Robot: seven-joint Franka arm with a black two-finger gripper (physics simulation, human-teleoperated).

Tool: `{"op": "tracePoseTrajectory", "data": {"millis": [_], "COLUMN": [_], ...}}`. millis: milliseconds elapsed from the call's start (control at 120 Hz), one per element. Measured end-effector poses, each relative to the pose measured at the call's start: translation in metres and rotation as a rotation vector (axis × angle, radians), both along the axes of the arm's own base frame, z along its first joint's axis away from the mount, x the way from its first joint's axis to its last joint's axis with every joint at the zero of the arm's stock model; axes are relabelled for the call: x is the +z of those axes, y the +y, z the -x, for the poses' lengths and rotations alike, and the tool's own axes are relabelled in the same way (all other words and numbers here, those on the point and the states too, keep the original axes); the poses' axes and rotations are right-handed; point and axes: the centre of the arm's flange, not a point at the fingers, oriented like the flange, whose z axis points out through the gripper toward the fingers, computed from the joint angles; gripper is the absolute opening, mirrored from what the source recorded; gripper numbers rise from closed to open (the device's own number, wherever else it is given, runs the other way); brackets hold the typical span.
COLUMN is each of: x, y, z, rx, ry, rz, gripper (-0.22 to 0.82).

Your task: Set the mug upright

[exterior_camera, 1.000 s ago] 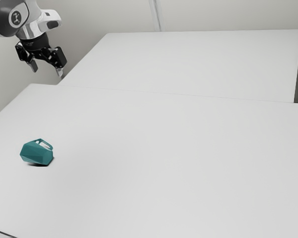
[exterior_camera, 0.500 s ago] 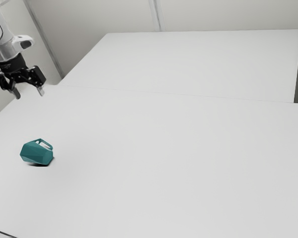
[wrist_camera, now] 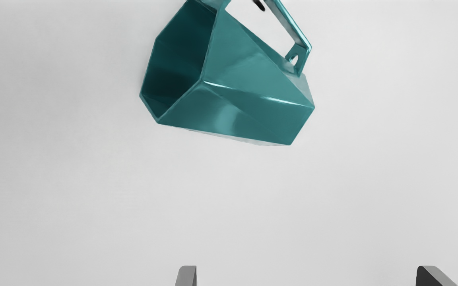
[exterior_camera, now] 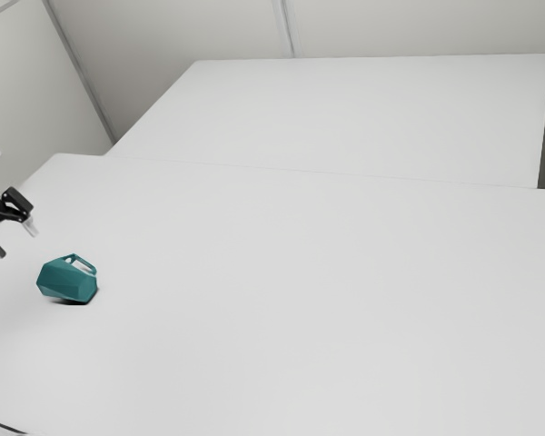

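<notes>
Mug (exterior_camera: 68,280), teal, faceted and glossy, one piece, with a looped handle of the same colour. Position: lying on its side on a smooth white table (exterior_camera: 300,291), at the exterior view's left. A dark shadow runs along its near lower edge.

Body: flat, angular planes meeting in crisp edges. In the wrist view, pale highlights follow one long ridge, and a soft lighter patch sits on the plane beside it. Mouth (wrist_camera: 181,59): polygonal and thin-rimmed, opening on a deep, darker teal interior; at the other end, the body closes in a many-sided outline. Handle (wrist_camera: 288,24): angular, with straight bars and a small gap where it joins the body by the closed end. Within the loop, a small black shape (wrist_camera: 259,4), too little of it visible to identify.

Gripper (exterior_camera: 15,240), black, two-fingered, with pale grey tips: raised above the table, on the mug's far side and toward the exterior view's left, near the mug but apart from it. Fingers (wrist_camera: 186,275) parted widely, nothing held between them.

Surroundings: second white flat surface (exterior_camera: 372,118), on the far side of the table; pale grey wall (exterior_camera: 418,27) behind; thin dark line (exterior_camera: 4,426) at the near left corner of the exterior view.
</notes>
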Motion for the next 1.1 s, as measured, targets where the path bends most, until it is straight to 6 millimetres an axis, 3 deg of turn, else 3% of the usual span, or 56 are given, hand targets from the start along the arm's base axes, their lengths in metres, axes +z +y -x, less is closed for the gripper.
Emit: {"op": "tracePoseTrajectory", "data": {"millis": [250,367,625,1100], "x": [-0.056,-0.076,-0.115,-0.142], "y": [0.046,0.055,0.057,0.03], "z": [-0.013,-0.021,-0.034,-0.039], "rx": [-0.088,-0.134,-0.214,-0.287], "ry": [-0.072,-0.109,-0.169,-0.241], "rz": [0.09,0.125,0.211,0.341], "gripper": [0.6,0.6,0.6,0.58]}}
